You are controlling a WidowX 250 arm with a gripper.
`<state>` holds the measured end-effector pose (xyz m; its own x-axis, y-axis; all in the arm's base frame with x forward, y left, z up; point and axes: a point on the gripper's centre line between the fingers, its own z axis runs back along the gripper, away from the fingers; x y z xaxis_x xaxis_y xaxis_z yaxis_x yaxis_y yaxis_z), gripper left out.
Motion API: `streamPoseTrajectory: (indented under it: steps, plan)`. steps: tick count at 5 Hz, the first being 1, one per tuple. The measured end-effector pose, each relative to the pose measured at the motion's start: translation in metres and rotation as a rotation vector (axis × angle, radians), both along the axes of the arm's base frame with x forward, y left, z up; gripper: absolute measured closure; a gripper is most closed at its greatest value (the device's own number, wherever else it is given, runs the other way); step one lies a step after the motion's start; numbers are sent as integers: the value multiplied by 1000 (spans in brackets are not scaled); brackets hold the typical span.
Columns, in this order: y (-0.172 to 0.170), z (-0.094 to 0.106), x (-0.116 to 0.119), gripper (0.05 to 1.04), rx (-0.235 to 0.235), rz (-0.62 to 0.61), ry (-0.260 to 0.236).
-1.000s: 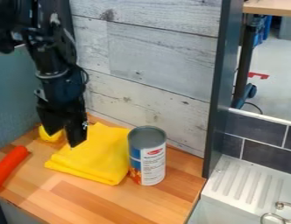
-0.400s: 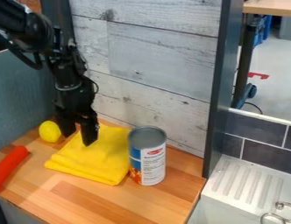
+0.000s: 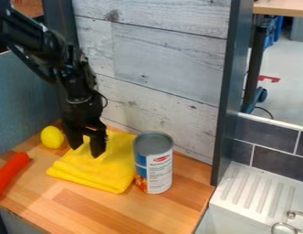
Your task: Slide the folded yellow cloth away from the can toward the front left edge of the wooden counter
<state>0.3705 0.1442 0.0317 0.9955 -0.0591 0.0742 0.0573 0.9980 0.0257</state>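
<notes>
One black gripper (image 3: 86, 151): you have it pointing down over the back part of the folded yellow cloth, with nothing held; whether its tips touch the fabric, you cannot tell from this angle.
Fingers (image 3: 98, 145): spread wide, with yellow cloth visible through the gap between them.
Arm (image 3: 71, 75): slants in from the upper left of your view, bending down to the gripper.
Yellow cloth (image 3: 102, 171): folded into a flat pad on the wooden counter (image 3: 96, 210), below your gripper.
Lemon-shaped yellow object (image 3: 52, 137): on the counter near the cloth's back left corner as you look, just beside the gripper and apart from it.
Can (image 3: 155, 164): upright to the right of the cloth, close against its edge, grey top up, blue and white label around it.
Orange-red object (image 3: 10, 173): long and rounded, lying at the counter's left side.
Wall (image 3: 166, 59): pale wood-look boards behind your cloth and can.
Sink (image 3: 251, 194): white, with a ridged drainer, beyond the dark upright panel (image 3: 229, 100) on your right.
</notes>
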Motion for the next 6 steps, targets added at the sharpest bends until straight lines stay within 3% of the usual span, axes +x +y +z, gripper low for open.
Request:
streamPoseTrajectory:
  steps: [2, 3, 4, 6]
  plan:
    - [2, -22, 5, 81, -15, 13, 45]
    - [-3, -25, 6, 83, 0, -8, 46]
    - [-7, -27, -7, 83, 19, 3, 61]
    - [-21, -30, -51, 83, 60, -20, 174]
